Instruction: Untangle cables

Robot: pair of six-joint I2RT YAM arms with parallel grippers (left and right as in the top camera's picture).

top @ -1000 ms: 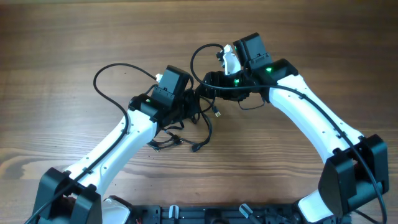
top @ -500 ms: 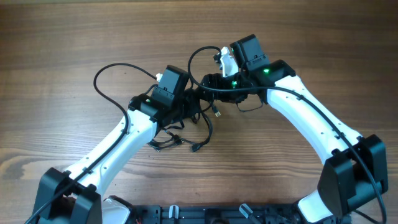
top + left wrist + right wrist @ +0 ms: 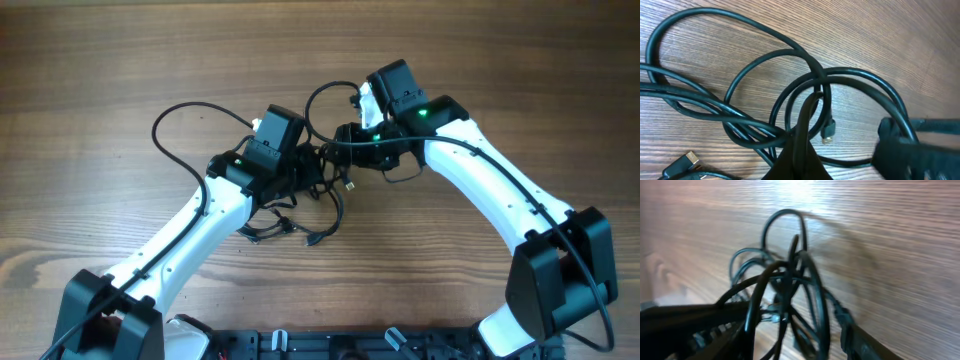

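Left claw (image 3: 304,167) and right claw (image 3: 346,136) sit among tangled cables (image 3: 320,180).

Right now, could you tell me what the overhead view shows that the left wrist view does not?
Only overhead: the white left arm and white right arm over the tangle. Only left wrist: the loop crossings close up, around a small metallic plug. Both: thin black tangled cables on the wooden table.
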